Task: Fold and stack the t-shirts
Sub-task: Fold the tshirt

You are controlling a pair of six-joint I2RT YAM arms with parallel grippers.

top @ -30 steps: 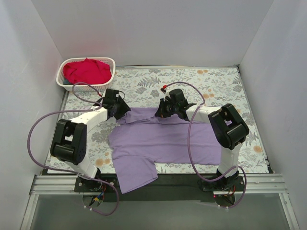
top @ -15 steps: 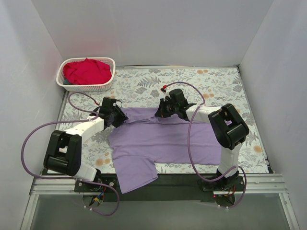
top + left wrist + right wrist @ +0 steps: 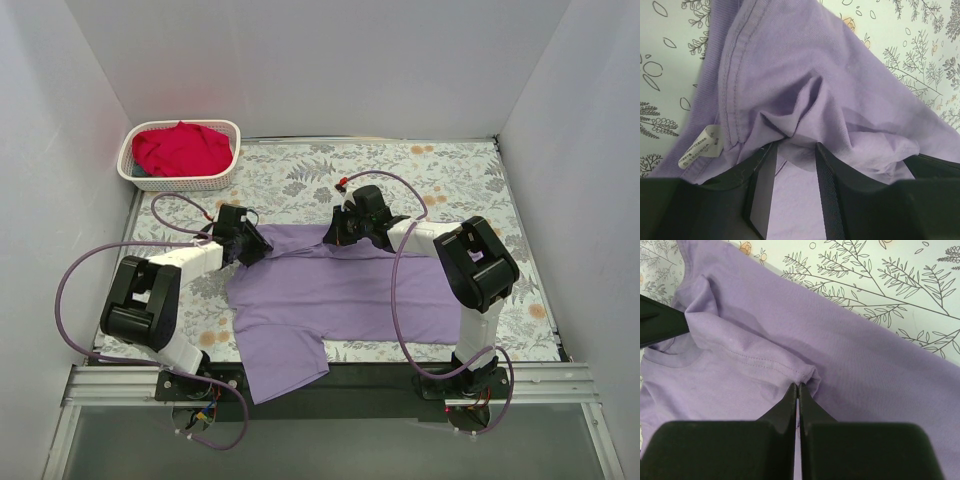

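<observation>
The lavender t-shirt lies spread on the floral table, one sleeve hanging over the near edge. My left gripper is at its far left corner, near the neck. In the left wrist view the left gripper is open, with a puckered fold of the lavender t-shirt at the fingertips. My right gripper is at the shirt's far edge. In the right wrist view the right gripper is shut on a stitched hem fold of the lavender t-shirt. The red t-shirt lies bunched in the basket.
The white lattice basket stands at the far left corner of the table. White walls close in the table on three sides. A white size label shows inside the shirt's neck. Purple cables loop beside both arms.
My left gripper has moved a little nearer and lower onto the shirt's far left corner, and the left arm's elbow has shifted. The right arm has not moved.
</observation>
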